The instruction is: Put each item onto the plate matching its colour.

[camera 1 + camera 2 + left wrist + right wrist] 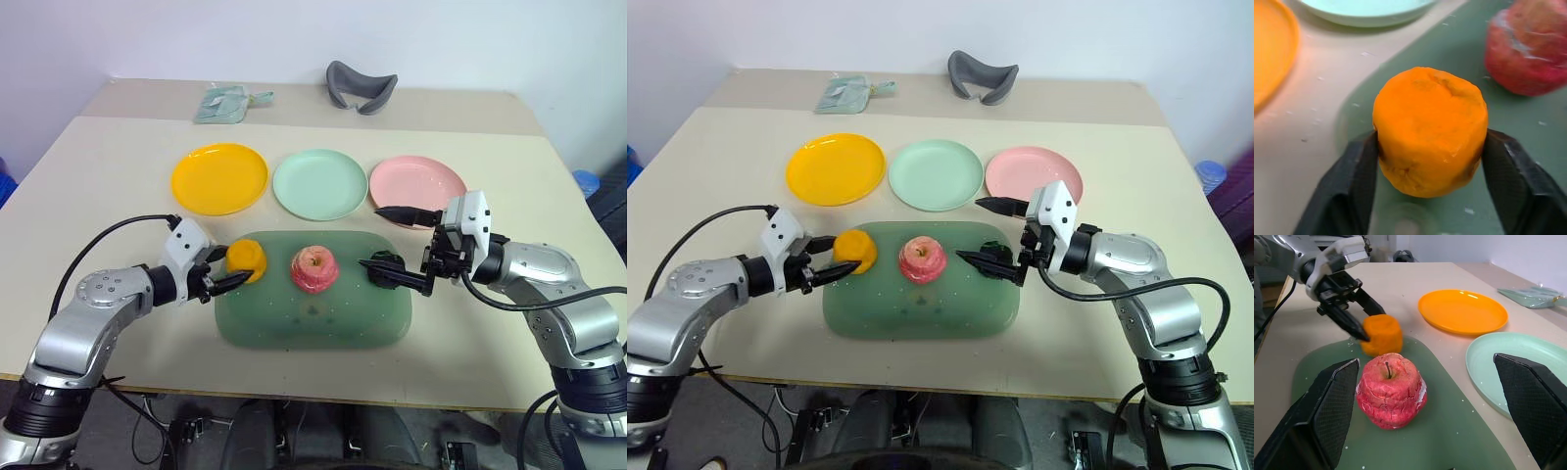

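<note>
Three plates sit in a row across the middle of the worktop (98, 166), rims near each other but not touching: orange-yellow plate (219, 178) on the left, mint green plate (320, 183) in the middle, pink plate (417, 186) on the right. All three are bare. Wide open worktop lies left of the orange-yellow plate, but only a narrow strip between plates and tray.

Dark-green tray (312, 318) lies just in front of the plates, long axis running left-right, front edge close to the worktop's front edge. On it, in a line: orange-yellow lump (246, 260) at the left end near the tray's rim, pink-red apple (313, 269) in the centre, stem up, dark bumpy ball (386, 268) at the right end. The lump is stubby, no clear long axis.

Left gripper (223, 272) comes in from the left, pointing right, fingers clamped on the lump's two sides; the lump sits low at the tray.

Right gripper (392, 241) points left from the right side, fingers spread wide, one above the pink plate's near rim, the other at the dark ball; contact with the ball can't be told.

Grey cushion (361, 86) and pale green packet (225, 102) sit at the far edge, well apart from everything.
</note>
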Controlling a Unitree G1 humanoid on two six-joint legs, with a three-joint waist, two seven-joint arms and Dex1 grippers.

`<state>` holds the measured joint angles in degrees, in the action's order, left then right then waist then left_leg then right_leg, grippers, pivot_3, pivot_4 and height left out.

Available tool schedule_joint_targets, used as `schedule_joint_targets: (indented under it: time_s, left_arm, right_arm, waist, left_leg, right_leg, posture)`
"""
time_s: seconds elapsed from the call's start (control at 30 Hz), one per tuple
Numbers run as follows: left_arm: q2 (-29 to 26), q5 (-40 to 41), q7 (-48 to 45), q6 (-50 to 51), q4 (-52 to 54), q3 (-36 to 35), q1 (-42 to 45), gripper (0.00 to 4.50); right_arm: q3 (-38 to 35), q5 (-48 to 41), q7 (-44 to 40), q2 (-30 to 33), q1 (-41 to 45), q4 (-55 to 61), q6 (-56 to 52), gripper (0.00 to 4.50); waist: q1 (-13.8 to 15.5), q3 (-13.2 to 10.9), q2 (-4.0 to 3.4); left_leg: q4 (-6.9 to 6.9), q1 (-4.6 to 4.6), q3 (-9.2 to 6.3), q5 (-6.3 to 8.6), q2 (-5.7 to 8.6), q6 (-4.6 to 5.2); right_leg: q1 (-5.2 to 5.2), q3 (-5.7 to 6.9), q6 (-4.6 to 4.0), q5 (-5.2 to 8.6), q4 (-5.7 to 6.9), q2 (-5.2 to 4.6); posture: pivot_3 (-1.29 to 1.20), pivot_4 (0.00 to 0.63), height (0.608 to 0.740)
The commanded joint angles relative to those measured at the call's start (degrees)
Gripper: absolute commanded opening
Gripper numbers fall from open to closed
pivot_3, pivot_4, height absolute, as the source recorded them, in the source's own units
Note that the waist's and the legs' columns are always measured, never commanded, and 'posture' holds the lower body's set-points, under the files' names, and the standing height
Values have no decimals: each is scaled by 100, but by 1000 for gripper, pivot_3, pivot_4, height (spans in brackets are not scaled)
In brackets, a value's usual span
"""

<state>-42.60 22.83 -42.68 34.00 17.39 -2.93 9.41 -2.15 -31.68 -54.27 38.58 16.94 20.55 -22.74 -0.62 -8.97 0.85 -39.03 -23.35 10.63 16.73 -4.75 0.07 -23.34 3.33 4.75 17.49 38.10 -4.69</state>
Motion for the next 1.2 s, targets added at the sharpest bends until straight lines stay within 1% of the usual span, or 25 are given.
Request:
schedule_joint_targets:
  time_s: [0.03, 0.1, 0.23, 0.37, 0.53, 0.7, 0.73, 0.77, 0.8, 0.83, 0.87, 0.97, 1.1, 1.2]
  left_arm:
    - [181, -198, 364, -143, -195, -165, 66, 2517]
    - [283, -235, 585, -104, -371, -307, 214, 2517]
    - [650, -313, 1367, -1, -930, -659, 885, 2517]
    - [1235, -557, 2523, 24, -1925, -971, 1891, 2517]
    - [1983, -960, 3404, -544, -3086, -889, 3030, 2517]
    - [2508, -1365, 3961, -1255, -4182, -749, 3730, 2517]
    - [2555, -1427, 4015, -1341, -4329, -722, 3802, 2966]
    - [2585, -1439, 3999, -1376, -4421, -708, 3848, 3462]
    - [2607, -1426, 3948, -1367, -4427, -692, 3862, 3829]
    - [2619, -1402, 3883, -1352, -4404, -683, 3861, 4309]
    - [2621, -1350, 3810, -1319, -4312, -701, 3829, 4453]
    - [2494, -1308, 3413, -1360, -3871, -622, 3577, 4453]
    - [2374, -949, 2594, -1394, -2895, -625, 2965, 4453]
    - [2151, -609, 1541, -1885, -1913, -509, 2158, 4453]
  right_arm:
    - [-73, -10, 58, -58, 77, 76, 69, 4500]
    - [-72, 8, 68, -71, 60, 64, 101, 4500]
    - [-72, 68, 110, -139, 79, 1, 196, 4500]
    - [-45, 167, 132, -262, 206, -198, 319, 4500]
    - [21, 305, 125, -389, 356, -461, 471, 4500]
    - [85, 402, 126, -488, 486, -658, 591, 4500]
    - [89, 424, 131, -509, 496, -681, 618, 4500]
    - [86, 443, 136, -525, 505, -700, 643, 4500]
    - [74, 462, 146, -537, 506, -709, 667, 4500]
    - [61, 474, 155, -545, 503, -711, 684, 4500]
    - [42, 469, 174, -549, 491, -697, 691, 4500]
    - [24, 482, 271, -551, 424, -621, 692, 4500]
    - [90, 616, 444, -593, 340, -536, 737, 4500]
    - [170, 673, 611, -661, 337, -421, 614, 4500]
  waist:
    - [4, 0, 0]
    - [7, 0, 0]
    - [15, -1, 3]
    - [41, -2, 7]
    - [93, -2, 9]
    - [127, -2, 10]
    - [127, -3, 10]
    - [124, -3, 11]
    - [115, -3, 11]
    - [106, -3, 11]
    - [102, -3, 11]
    - [95, -3, 11]
    - [83, -3, 10]
    - [83, -3, 10]
  left_leg:
    - [0, 0, 0, 0, -1, 0]
    - [-1, 0, -1, 0, -1, 0]
    - [-5, -1, -2, 0, 0, 0]
    - [-9, -3, -1, 0, 2, 1]
    - [-11, -4, 6, 0, 3, 2]
    - [-13, -5, 17, 0, 4, 1]
    - [-13, -5, 17, 0, 4, 1]
    - [-13, -5, 17, 0, 4, 1]
    - [-12, -5, 17, 0, 4, 1]
    - [-10, -5, 19, 0, 3, 1]
    - [-10, -6, 20, -1, 3, 1]
    - [-9, -6, 20, -1, 2, 0]
    - [-8, -5, 19, -2, 1, -1]
    - [-10, -5, 20, -2, 1, -2]
  right_leg:
    - [0, 0, 0, 0, 0, 1]
    - [1, 1, 0, 0, 1, 0]
    - [2, 2, 1, -1, 1, 1]
    - [3, 5, 2, -1, 2, 0]
    - [5, 8, 4, -2, 0, 1]
    - [4, 9, 5, -3, 0, 2]
    - [4, 9, 5, -3, 0, 2]
    - [3, 9, 5, -3, 0, 2]
    - [3, 9, 5, -3, 0, 2]
    - [1, 9, 5, -3, 0, 2]
    - [0, 9, 5, -3, 0, 3]
    - [-1, 9, 5, -2, 1, 4]
    - [-1, 9, 5, -2, 2, 4]
    - [-1, 9, 5, -2, 2, 3]
  posture:
    - [0, 150, 740]
    - [0, 150, 740]
    - [0, 150, 740]
    - [0, 150, 740]
    - [0, 150, 740]
    - [0, 150, 740]
    - [0, 150, 740]
    - [0, 150, 740]
    - [0, 150, 740]
    - [0, 150, 740]
    - [0, 150, 740]
    - [0, 150, 740]
    - [0, 150, 740]
    - [0, 150, 740]
